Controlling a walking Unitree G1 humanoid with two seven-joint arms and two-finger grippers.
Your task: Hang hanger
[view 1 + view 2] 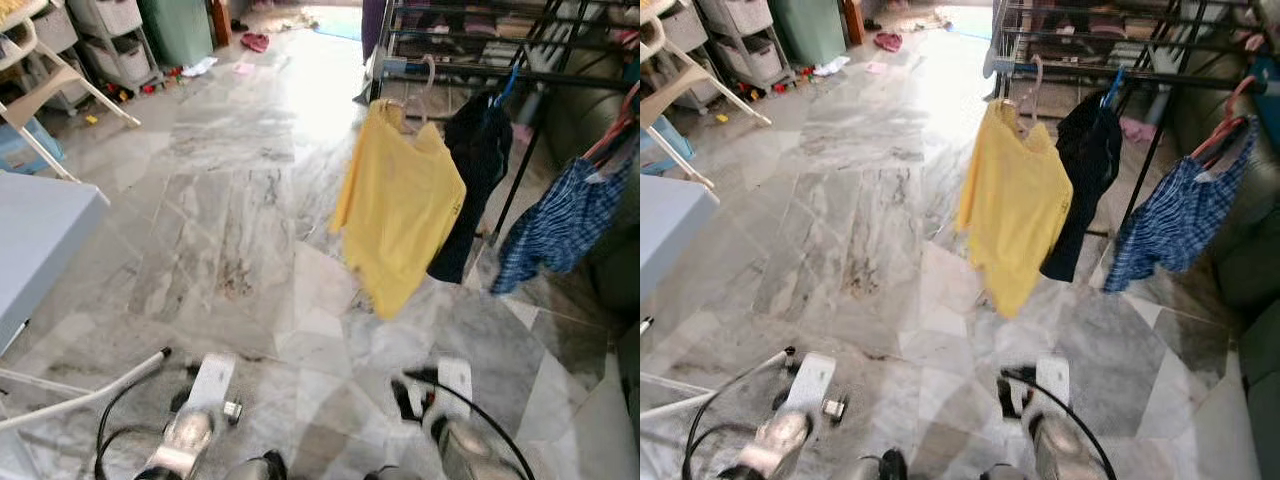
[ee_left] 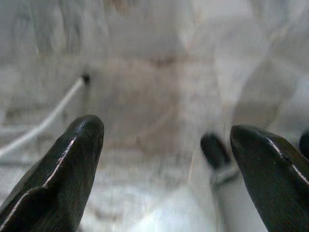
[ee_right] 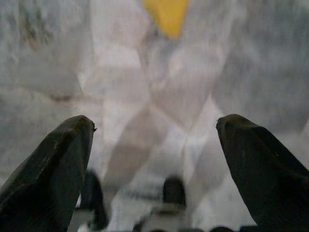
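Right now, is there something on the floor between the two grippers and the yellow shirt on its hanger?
Nothing visible stands between. Both the left gripper and the right gripper hang low and open, holding nothing. Bare marble floor lies up to the yellow shirt, whose hanger is already on the rack.

Grey marble floor tiles are seen across the frame. At the upper left, white plastic drawers and a green cabinet are placed side by side. A red item is seen on the floor at top centre. A pale blue surface is seen at the left edge.
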